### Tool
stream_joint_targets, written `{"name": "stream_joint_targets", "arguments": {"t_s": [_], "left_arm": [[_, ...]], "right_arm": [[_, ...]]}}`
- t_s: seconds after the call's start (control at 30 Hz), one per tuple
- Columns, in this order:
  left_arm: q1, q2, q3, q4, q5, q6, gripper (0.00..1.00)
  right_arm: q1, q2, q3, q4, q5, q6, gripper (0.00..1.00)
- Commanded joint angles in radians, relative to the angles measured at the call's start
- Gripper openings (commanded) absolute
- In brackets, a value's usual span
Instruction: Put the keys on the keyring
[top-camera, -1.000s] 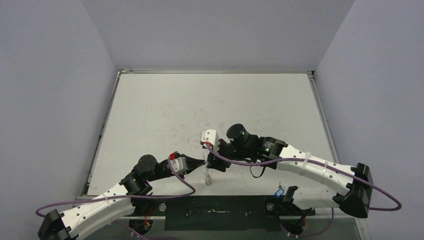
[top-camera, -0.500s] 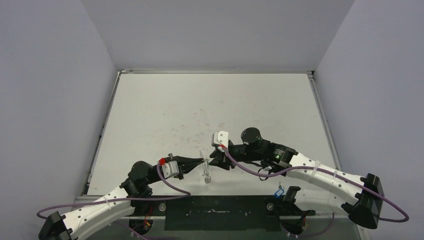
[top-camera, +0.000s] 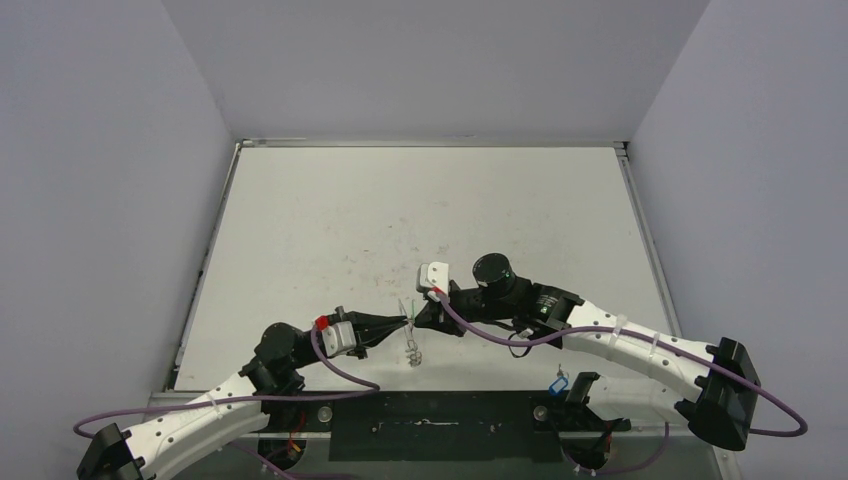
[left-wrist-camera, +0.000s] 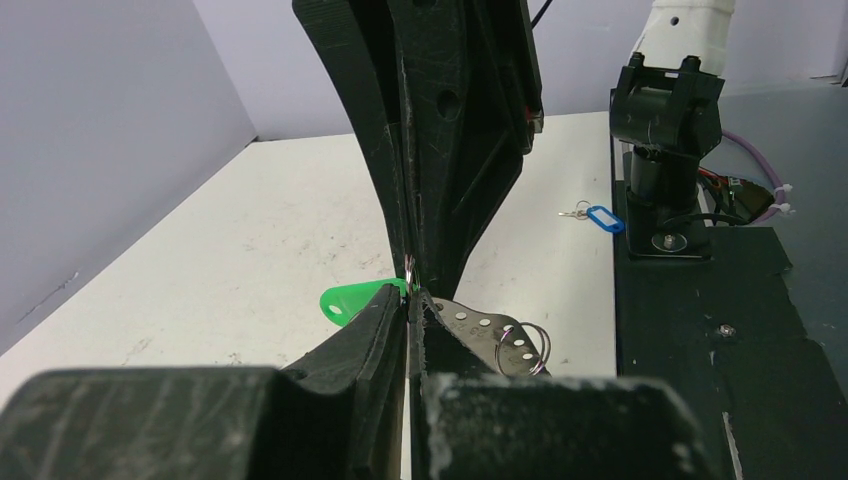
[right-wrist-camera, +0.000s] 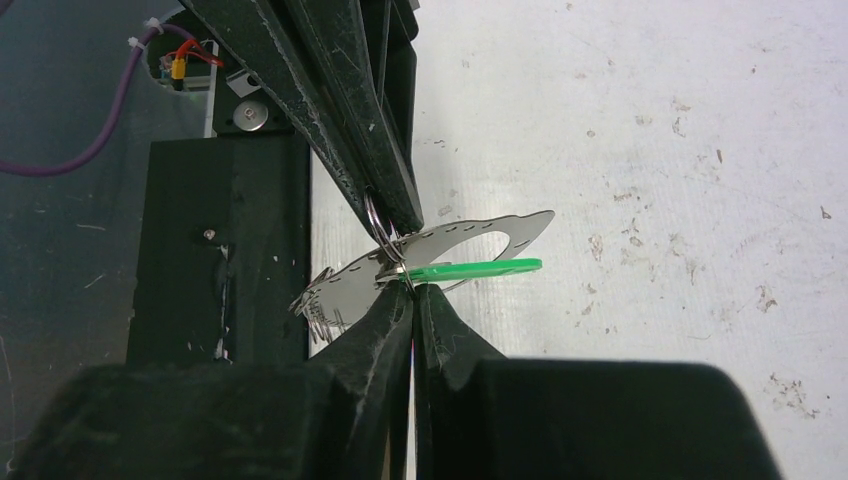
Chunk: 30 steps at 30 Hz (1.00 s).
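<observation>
Both arms meet tip to tip high over the tabletop (top-camera: 420, 220) near its front edge. The left gripper (top-camera: 405, 322) has its fingers clamped on the keyring (right-wrist-camera: 470, 235), and the right gripper (top-camera: 418, 318) has its fingers pinched together on the green key (right-wrist-camera: 480, 267), touching the ring. Can't tell if green is threaded yet. The blue key (top-camera: 558, 383) lies apart by the right arm's base, so likely over half is left.

Even, diffuse light fills all three views, leaving the white surface (top-camera: 420, 200) bright without harsh glare and with only faint, soft shadows. In both wrist views the near black fingers (left-wrist-camera: 370, 335) loom large and slightly soft along the bottom edge, dark and low in detail, while the background stays fairly sharp.
</observation>
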<state>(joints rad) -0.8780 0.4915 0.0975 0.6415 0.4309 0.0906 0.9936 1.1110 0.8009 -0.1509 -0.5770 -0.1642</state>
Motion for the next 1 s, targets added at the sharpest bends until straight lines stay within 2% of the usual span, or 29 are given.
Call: {"name": "stream_joint_targets", "arguments": {"t_s": [0.0, 0.47, 0.73, 0.77, 0.9, 0.97], "left_arm": [[-0.001, -0.010, 0.011, 0.077, 0.012, -0.008, 0.00], [-0.001, -0.023, 0.015, 0.060, 0.008, -0.003, 0.00], [-0.001, -0.025, 0.018, 0.046, 0.007, 0.000, 0.00], [-0.001, -0.025, 0.018, 0.044, 0.008, 0.001, 0.00], [-0.001, -0.024, 0.018, 0.038, 0.008, 0.002, 0.00], [-0.001, -0.021, 0.019, 0.037, 0.007, 0.001, 0.00]], "right_arm": [[-0.006, -0.001, -0.008, 0.069, -0.025, 0.003, 0.00], [-0.002, 0.029, -0.004, 0.004, 0.019, -0.024, 0.00], [-0.003, -0.010, 0.009, -0.009, 0.026, -0.033, 0.01], [-0.002, -0.022, 0.007, -0.005, 0.025, -0.034, 0.06], [-0.002, -0.069, -0.003, 0.027, 0.018, -0.031, 0.35], [-0.002, -0.093, -0.008, 0.051, 0.016, -0.022, 0.41]]}}
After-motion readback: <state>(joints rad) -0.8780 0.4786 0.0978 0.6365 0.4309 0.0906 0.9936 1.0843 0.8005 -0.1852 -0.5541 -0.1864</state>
